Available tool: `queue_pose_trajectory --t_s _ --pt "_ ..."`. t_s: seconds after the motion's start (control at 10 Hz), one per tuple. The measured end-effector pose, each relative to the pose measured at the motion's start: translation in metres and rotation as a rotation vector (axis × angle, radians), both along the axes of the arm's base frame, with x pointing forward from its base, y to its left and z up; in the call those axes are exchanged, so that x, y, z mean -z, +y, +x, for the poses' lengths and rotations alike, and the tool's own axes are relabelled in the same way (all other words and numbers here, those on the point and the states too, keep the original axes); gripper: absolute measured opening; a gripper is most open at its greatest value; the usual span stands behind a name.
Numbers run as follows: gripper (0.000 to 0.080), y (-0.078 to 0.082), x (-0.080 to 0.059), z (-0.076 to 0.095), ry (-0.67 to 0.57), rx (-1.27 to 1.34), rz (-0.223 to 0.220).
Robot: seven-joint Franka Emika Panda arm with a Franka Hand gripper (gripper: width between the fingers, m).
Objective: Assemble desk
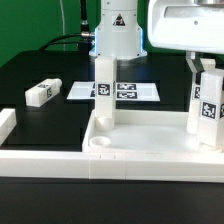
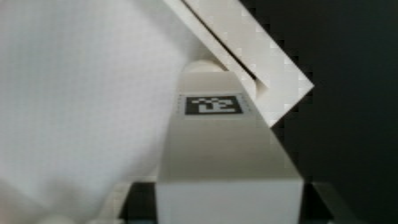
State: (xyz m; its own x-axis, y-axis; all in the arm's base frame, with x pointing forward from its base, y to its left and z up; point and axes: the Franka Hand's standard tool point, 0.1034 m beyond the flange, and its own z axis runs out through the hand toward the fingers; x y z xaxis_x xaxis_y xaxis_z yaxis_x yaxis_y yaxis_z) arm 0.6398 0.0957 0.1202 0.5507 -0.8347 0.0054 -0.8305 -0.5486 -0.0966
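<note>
At the exterior view's right, by the tabletop's end: the held leg (image 1: pixel 207 108) is gripped upright at the tabletop (image 1: pixel 140 140).
Gripper (image 1: pixel 204 70): partly closed, with its jaws pressed on the held leg's top.
Standing leg (image 1: pixel 103 95): set upright near the tabletop's other end.
Loose leg (image 1: pixel 43 92): laid on the black table (image 1: pixel 60 110), well apart.

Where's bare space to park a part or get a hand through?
Free: black table between the loose leg and the tabletop rim; tabletop floor between the upright leg and the held leg. Crowded: exterior view's right, around the gripper.
</note>
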Motion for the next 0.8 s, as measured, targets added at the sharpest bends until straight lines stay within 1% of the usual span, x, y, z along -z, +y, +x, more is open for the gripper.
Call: queue_pose_trajectory --t_s 0.2,0.4,0.6,0.7,0.8 --pt "0.0290 -0.0010 0.0003 -0.0008 0.001 0.130 0.011" --pt "0.0290 -0.0028 0.0007 -0.0019 0.010 0.321 0.037" --pt "0.0291 -0.0028 0.0007 -0.0022 0.015 0.399 0.044" --pt "0.0291 -0.0027 0.0017 -0.0024 0.014 0.381 0.041" --pt "0.0505 -0.0028 0.0021 -0.0025 0.013 0.345 0.038"
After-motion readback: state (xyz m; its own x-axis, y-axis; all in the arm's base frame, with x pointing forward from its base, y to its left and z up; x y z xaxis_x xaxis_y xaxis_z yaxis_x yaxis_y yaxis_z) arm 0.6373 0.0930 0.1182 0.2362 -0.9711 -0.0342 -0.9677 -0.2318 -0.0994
